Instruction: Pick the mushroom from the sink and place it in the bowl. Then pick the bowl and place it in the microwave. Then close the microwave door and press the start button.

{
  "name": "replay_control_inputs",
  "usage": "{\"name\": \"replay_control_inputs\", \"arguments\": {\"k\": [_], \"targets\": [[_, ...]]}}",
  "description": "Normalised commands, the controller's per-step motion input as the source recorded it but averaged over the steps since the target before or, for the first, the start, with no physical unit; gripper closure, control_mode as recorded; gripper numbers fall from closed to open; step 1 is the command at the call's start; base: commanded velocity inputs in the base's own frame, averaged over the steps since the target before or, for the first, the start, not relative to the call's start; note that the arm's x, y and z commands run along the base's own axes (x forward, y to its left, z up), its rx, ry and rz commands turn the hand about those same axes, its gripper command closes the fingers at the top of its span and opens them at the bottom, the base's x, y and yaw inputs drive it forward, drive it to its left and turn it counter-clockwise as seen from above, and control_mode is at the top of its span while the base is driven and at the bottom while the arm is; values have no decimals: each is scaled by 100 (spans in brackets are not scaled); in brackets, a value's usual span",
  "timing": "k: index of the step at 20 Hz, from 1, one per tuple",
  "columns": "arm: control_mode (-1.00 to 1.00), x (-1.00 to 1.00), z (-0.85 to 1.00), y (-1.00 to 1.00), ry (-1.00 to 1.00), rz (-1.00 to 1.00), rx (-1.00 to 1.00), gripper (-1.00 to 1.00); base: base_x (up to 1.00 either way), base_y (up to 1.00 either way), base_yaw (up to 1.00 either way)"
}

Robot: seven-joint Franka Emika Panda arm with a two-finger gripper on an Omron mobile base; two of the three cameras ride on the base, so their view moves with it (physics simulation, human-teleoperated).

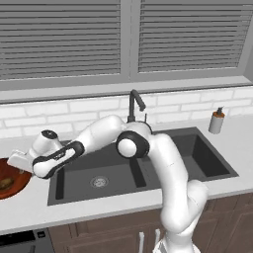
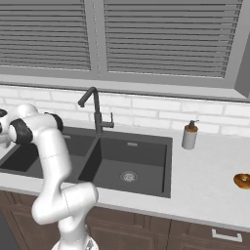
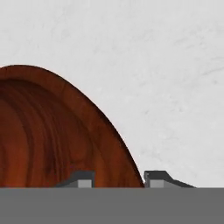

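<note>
Non-task items only.

- Soap dispenser [image 1: 216, 121]: grey bottle, dark pump top, upright on pale countertop [image 1: 237, 143], well away from the hand, beyond the far basin.
- Small brown ring-shaped item [image 2: 242, 180], doughnut-like; kind unclear. Lies farther still from the hand, at the right base view's edge.
- White brick backsplash [image 1: 59, 116] behind.
- Window blinds [image 1: 59, 37] above, slats shut.
- Dark wood cabinets [image 2: 195, 234] under the counter.
</note>
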Motion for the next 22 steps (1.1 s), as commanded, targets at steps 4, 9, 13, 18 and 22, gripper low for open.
{"name": "replay_control_inputs", "arguments": {"k": [4, 9, 13, 18, 22], "targets": [[-100, -62, 29, -3, -23, -2, 0, 100, 0, 0, 0], [-100, -71, 73, -44, -21, -2, 1, 100, 0, 0, 0], [-100, -54, 94, -84, -11, -1, 9, 100, 0, 0, 0], [-100, -31, 100, -92, -1, -3, 15, 100, 0, 0, 0], [-100, -4, 100, -89, 5, -9, 20, 100, 0, 0, 0]]}}
